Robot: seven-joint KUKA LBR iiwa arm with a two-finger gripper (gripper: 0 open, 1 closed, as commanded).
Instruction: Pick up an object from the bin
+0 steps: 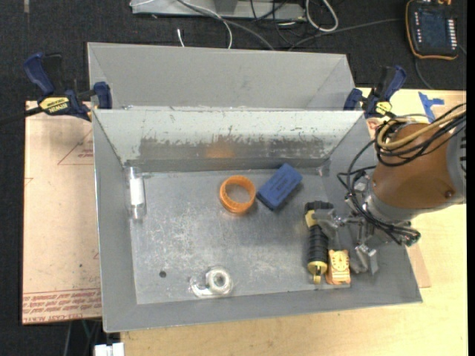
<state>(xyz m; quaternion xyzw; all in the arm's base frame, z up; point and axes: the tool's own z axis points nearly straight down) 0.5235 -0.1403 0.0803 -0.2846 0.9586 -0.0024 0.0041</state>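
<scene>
The grey metal bin stands on pale wooden boards, its floor sparsely covered.

1. Far left, against the left wall: a white tube, long axis running front to back.
2. Front, left of centre: a clear roll, lying well apart from everything else.
3. Centre, toward the back wall: an orange ring, with a blue block just beside it on its right.
4. Right of centre: a black cylinder with a yellow tip at its front end. Its long axis runs front to back. A small orange box lies against its front right side.
5. Right edge: the gripper, low inside the bin near the right wall.

Gripper state: released or clenched cannot be told from this view. Nothing is seen held.

Governing relation: the orange box lies immediately left of the gripper, with the black cylinder just beyond it. These two are judged the likeliest targets. Any approach would run leftward, across the cylinder's long axis.
</scene>
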